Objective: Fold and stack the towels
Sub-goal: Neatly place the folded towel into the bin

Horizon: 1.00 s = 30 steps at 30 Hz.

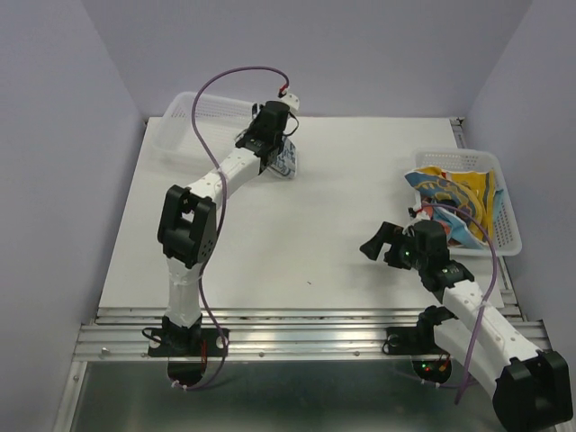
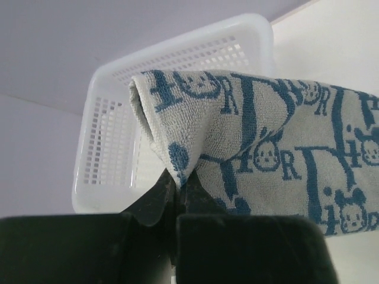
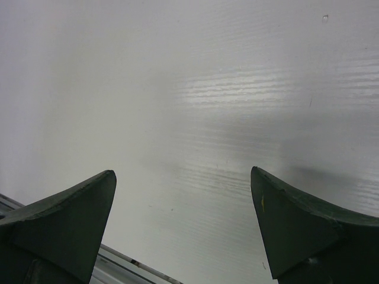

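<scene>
One towel (image 2: pixel 266 142), blue print on pale terry, pinched at folded corner by left pincer (image 2: pixel 177 186), just in front of white basket (image 2: pixel 106 136). Cloth judged light, soft, limp; sag expected, corners or hem best taken. Well right of white basket, right pincer (image 3: pixel 182 171) spread wide, nothing held, over tabletop (image 3: pixel 195 89). Farther right, remaining towels (image 1: pixel 454 193) heaped in second basket (image 1: pixel 508 243). Room between judged ample.

- This is a robotics lab test cell: plain lavender walls (image 1: pixel 63 135) box in a bare white table (image 1: pixel 297 243) on three sides.
- A left arm (image 1: pixel 189 225) and a right arm (image 1: pixel 468 301) are bolted to ribbed aluminium rails (image 1: pixel 306 328) at the near edge.
- A purple cable (image 1: pixel 216 79) loops openly above the left arm.
- White mesh baskets, one far left (image 1: pixel 180 121) and one right (image 1: pixel 508 220), sit on the table.
</scene>
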### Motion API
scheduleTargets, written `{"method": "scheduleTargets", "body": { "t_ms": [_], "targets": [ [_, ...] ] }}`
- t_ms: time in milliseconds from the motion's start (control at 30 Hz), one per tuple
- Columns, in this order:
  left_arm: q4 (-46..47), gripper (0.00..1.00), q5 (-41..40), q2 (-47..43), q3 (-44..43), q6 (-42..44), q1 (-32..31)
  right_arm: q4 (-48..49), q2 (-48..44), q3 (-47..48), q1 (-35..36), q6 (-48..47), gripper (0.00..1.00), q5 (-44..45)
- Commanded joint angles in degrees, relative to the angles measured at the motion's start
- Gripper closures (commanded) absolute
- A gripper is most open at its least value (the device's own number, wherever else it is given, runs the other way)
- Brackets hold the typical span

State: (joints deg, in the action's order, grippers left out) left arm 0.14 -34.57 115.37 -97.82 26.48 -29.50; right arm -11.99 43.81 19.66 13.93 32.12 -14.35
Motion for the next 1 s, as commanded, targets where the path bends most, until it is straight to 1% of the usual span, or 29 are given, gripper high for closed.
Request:
{"method": "scheduleTargets", "body": {
  "t_ms": [0,67,133,167,267,333,500,600,767,967],
  "targets": [
    [0.6,1.0,4.1,-0.2,-8.3,6.5,0.8,3.3,0.9,-1.6,0.0,-1.2,0.0,1.2],
    [-0.1,1.0,5.3,0.5,-11.3,7.7,1.8,3.4,1.9,-1.5,0.0,-1.4,0.0,0.9],
    [-3.3,1.0,7.1,1.0,-13.7,8.1,2.5,3.5,2.2,-1.3,0.0,-1.6,0.0,0.8],
    [-4.4,1.0,7.4,1.7,-16.3,8.4,3.3,3.4,2.4,-1.3,0.0,-1.5,0.0,0.9],
    [-6.9,1.0,8.0,2.2,-19.3,9.2,4.5,3.3,2.2,-1.2,0.0,-1.5,0.0,1.4],
    [-7.8,1.0,9.6,2.1,-19.8,9.6,6.1,3.3,2.2,-1.2,0.0,-1.5,0.0,2.0],
    [-7.7,1.0,11.6,2.3,-19.8,11.0,9.8,3.1,2.5,-1.0,0.0,-1.5,0.0,2.7],
    [-7.4,1.0,14.9,2.9,-19.3,12.2,11.6,3.4,3.3,-0.9,0.0,-1.6,0.0,3.0],
    [-4.3,1.0,17.5,4.2,-15.0,15.4,14.7,3.5,4.3,-0.6,0.0,-1.7,0.0,3.5],
    [-3.0,1.0,19.7,6.4,-12.7,16.7,17.2,3.4,4.9,-0.3,-0.1,-1.8,0.0,4.5]
  ]
}}
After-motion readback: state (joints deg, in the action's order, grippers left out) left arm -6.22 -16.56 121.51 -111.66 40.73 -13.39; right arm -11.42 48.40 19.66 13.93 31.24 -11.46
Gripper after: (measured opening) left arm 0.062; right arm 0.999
